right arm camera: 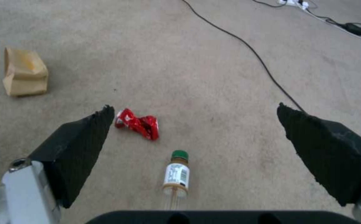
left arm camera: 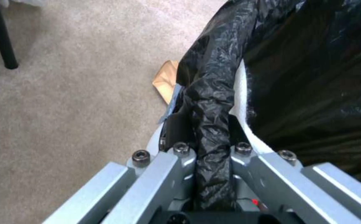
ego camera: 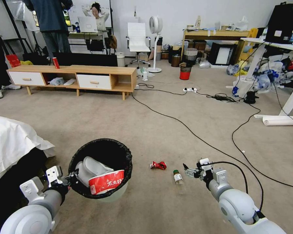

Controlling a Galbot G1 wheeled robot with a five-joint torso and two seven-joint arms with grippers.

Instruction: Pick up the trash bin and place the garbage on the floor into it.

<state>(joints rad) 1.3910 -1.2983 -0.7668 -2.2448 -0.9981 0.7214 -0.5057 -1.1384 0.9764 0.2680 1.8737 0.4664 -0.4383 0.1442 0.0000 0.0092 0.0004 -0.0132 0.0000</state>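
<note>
Head view: you are holding the trash bin (ego camera: 101, 169) off the floor (ego camera: 120, 120) with the left gripper (ego camera: 72, 178), which is pinching the bag-lined rim on the near-left side. A noodle cup (ego camera: 106, 182) and pale tissues (ego camera: 91, 167) are already lying inside. The right gripper (ego camera: 188, 171) is hovering well above the floor, still away from the green-capped bottle (ego camera: 177, 177); the crushed red can (ego camera: 158, 165) is lying near it.

Left wrist view: the fingers are clamping together on the black bag (left arm camera: 211, 124) over the rim. Risk: the plastic could slide and let the bin tip, since the grip is on one edge only. A brown paper bag (left arm camera: 166, 81) is peeking out behind the bin, mostly hidden.

Right wrist view: the pads (right arm camera: 81, 146) are standing wide apart, with the bottle in view between them, its base cut off by the gripper body. The round bottle could roll away from an off-centre pinch.
</note>
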